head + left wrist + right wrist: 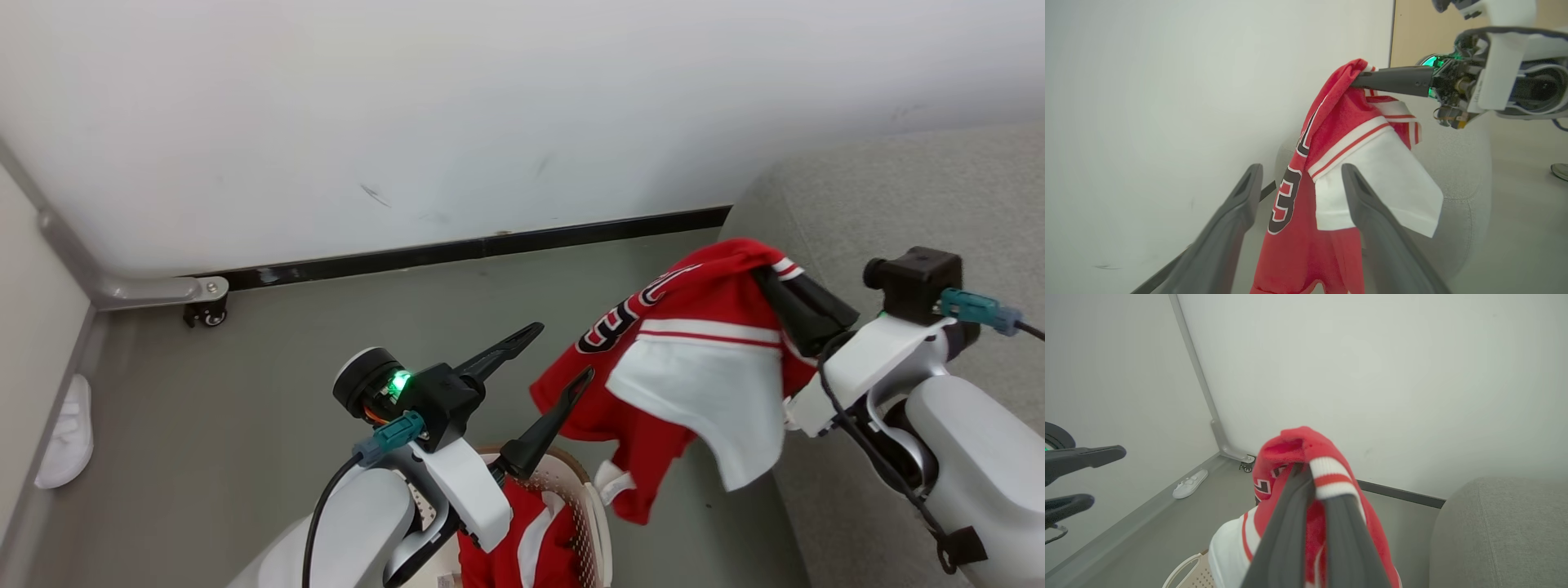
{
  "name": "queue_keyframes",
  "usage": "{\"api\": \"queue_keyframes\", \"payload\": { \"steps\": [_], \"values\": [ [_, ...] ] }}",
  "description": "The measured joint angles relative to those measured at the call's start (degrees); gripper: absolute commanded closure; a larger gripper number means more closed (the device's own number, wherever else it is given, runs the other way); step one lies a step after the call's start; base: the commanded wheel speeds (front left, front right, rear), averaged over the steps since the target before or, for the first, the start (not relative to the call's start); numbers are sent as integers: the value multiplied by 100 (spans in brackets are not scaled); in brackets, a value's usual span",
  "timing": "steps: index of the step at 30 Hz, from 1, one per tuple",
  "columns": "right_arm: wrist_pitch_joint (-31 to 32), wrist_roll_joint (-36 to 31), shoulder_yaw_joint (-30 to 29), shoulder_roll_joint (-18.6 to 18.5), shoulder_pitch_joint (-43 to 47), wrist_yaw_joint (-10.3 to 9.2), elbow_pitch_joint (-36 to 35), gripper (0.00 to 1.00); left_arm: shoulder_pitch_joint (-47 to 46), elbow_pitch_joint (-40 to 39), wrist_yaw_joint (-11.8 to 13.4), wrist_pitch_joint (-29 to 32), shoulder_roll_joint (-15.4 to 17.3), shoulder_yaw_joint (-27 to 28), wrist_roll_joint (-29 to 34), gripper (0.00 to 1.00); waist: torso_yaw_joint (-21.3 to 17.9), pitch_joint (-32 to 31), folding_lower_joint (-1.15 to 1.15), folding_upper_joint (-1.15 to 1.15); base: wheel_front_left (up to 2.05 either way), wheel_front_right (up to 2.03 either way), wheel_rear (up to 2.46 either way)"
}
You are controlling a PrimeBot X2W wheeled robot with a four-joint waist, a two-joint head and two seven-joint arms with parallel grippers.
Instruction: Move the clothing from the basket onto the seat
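A white slipper (pixel 65 433) lies on the floor at the far left. The left gripper (pixel 562 351) is held spread and empty above the basket (pixel 584 510), in which one red garment (pixel 522 543) lies. The lettered garment (pixel 694 367) is pinched at its upper edge between the pressed-together fingers of the right gripper (pixel 775 282) and hangs clear of the floor, just left of the seat (pixel 898 196).

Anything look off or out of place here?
One stray: a white slipper lies on the floor against the left wall, unrelated to the laundry. The back wall has a few dark scuffs. The red jersey hanging from the right gripper is just mid-carry; nothing else stands out.
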Motion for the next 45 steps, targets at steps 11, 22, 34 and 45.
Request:
{"api": "queue_keyframes", "payload": {
  "steps": [11, 22, 34, 45],
  "values": [
    [-1, -289, -648, -65, 238, 0, -365, 100, 13, -111, 0, -7, 8, -14, -123, 0, -396, 47, 0, 0, 0, 0, 0],
    [-2, -490, -1060, -55, 448, 0, -715, 100, 122, -202, 0, -22, 30, -27, -176, 0, -781, 130, 0, 0, 0, 0, 0],
    [-19, -642, -1439, -36, 655, 0, -931, 100, 123, -316, 0, -53, 89, -18, -185, 0, -1134, 244, 0, 0, 0, 0, 0],
    [-19, -709, -1485, 8, 694, 0, -1025, 100, 124, -390, 8, -53, 196, 8, -183, 0, -1330, 346, 0, 0, 0, 0, 0]
  ]
}}
